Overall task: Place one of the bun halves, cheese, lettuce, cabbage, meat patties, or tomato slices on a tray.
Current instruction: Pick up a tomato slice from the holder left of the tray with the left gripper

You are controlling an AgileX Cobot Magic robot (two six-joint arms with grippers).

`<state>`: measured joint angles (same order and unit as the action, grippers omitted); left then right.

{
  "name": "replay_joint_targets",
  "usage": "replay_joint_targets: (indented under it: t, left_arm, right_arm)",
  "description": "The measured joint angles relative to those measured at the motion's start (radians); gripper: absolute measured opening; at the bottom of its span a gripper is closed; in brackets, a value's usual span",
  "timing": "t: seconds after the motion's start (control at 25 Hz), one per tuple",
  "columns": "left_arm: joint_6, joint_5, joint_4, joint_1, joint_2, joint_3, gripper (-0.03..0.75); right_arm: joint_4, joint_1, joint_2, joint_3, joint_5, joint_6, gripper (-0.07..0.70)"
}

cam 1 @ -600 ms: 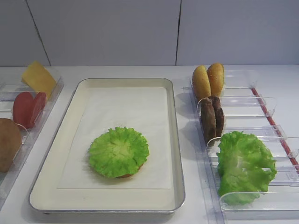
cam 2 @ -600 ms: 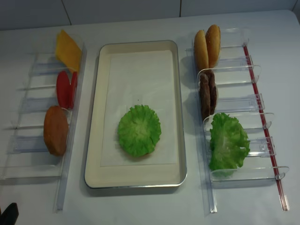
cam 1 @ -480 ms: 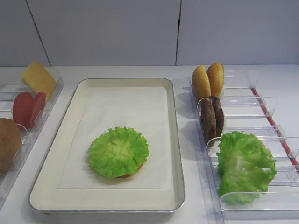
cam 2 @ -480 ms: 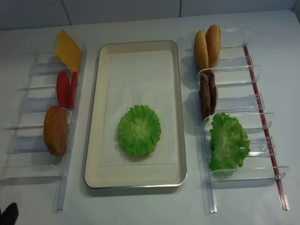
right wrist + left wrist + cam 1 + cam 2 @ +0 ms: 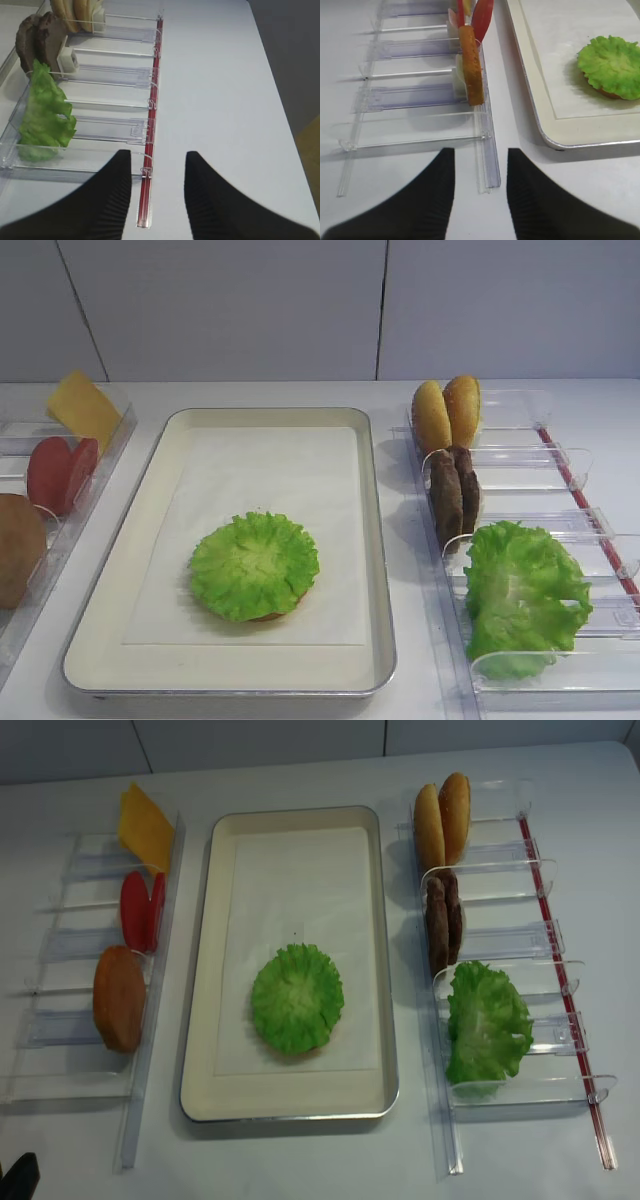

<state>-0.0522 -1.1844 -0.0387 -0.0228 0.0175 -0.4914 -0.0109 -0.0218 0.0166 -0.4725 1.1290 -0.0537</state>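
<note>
A round flat lettuce piece lies on the cream tray, and a reddish-brown edge peeks out from under it. In the left bin stand the yellow cheese and two red tomato slices. The right bin holds the bun halves, dark meat patties and a ruffled lettuce bunch. My left gripper hovers open and empty over the near end of the left bin. My right gripper is open and empty in front of the right bin's near end.
An orange-brown disc stands on edge in the left clear bin, nearest my left gripper. The right clear bin has upright dividers. A white wall rises behind the table.
</note>
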Motion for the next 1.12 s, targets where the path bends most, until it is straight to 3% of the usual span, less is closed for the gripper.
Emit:
replay_joint_targets:
  t: [0.6,0.96,1.12]
  left_arm:
    - [0.011,0.002,-0.042,0.0,-0.043,-0.01,0.237]
    - [0.011,0.097,-0.08,0.0,-0.458,-0.174,0.335]
    - [-0.028,0.111,-0.093,0.0,-0.7,-0.277,0.359]
  right_arm:
    - [0.0,0.0,0.0,0.0,0.0,0.0,0.299]
    - [0.0,0.0,0.0,0.0,0.0,0.0,0.299]
    - [0.0,0.0,0.0,0.0,0.0,0.0,0.299]
